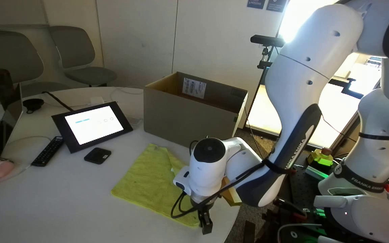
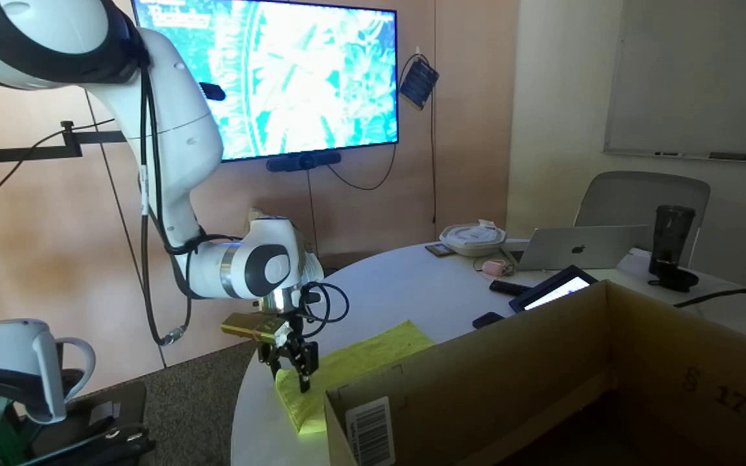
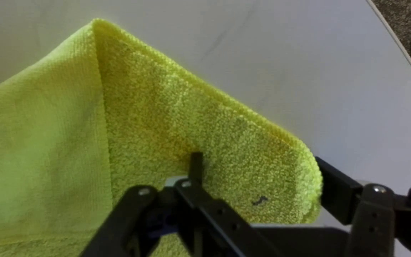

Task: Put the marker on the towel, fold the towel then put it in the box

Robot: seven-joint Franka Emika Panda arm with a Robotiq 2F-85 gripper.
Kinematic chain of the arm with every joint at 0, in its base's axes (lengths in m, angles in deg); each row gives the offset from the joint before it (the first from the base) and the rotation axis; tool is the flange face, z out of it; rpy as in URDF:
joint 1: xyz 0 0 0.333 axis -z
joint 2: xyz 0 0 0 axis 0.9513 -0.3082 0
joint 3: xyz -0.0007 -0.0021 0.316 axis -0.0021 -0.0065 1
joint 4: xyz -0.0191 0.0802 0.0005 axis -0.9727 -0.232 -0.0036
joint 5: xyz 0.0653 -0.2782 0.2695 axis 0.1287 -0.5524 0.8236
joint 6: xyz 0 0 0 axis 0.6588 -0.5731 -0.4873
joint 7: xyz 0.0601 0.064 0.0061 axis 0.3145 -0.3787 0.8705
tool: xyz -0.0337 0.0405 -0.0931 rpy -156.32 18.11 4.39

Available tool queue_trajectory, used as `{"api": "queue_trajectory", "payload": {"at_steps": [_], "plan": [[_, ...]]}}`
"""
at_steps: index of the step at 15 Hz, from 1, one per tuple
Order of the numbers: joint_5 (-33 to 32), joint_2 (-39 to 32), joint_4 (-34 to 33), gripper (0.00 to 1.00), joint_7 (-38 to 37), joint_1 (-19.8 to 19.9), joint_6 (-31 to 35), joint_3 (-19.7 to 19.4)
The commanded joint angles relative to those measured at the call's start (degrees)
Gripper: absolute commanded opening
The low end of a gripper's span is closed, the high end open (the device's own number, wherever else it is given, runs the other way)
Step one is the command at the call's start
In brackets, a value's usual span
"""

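Observation:
The yellow-green towel (image 1: 147, 185) lies on the white table, partly folded over itself; its smoother flap (image 3: 48, 142) covers the left side in the wrist view. Pointing down at the towel's near-edge corner, my gripper (image 3: 258, 160) has its fingers well apart. One finger (image 3: 196, 167) rests over the cloth, while the opposite finger (image 3: 341, 192) stands just past its rounded edge, so that cloth lies between them. The brown cardboard box (image 1: 181, 116), with a white label (image 1: 194, 87) on its inner wall, stands beyond the towel. The marker does not show; it is hidden or out of view.
A lit tablet (image 1: 93, 123), a black remote (image 1: 47, 151) and a small black block (image 1: 97, 155) lie on the table beside the towel. A laptop (image 2: 574, 248) and a dark cup (image 2: 671, 239) stand farther off. The table's edge (image 3: 401, 50) runs close to the gripper.

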Motion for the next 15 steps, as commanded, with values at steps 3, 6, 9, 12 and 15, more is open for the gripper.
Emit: {"api": "queue_trajectory", "payload": {"at_steps": [3, 6, 9, 12, 15], "plan": [[1.4, -1.5, -1.2, 0.25, 2.0, 1.9, 1.0, 0.6], [1.6, -1.3, -1.2, 0.13, 2.3, 2.6, 0.7, 0.7], [2.0, 0.0, -0.4, 0.15, 2.4, 3.3, 0.8, 0.8], [2.2, 1.8, 0.6, 0.15, 1.0, 3.1, 1.9, 0.0], [1.6, 4.4, 1.7, 0.15, -1.4, 2.1, 2.7, -1.8]]}}
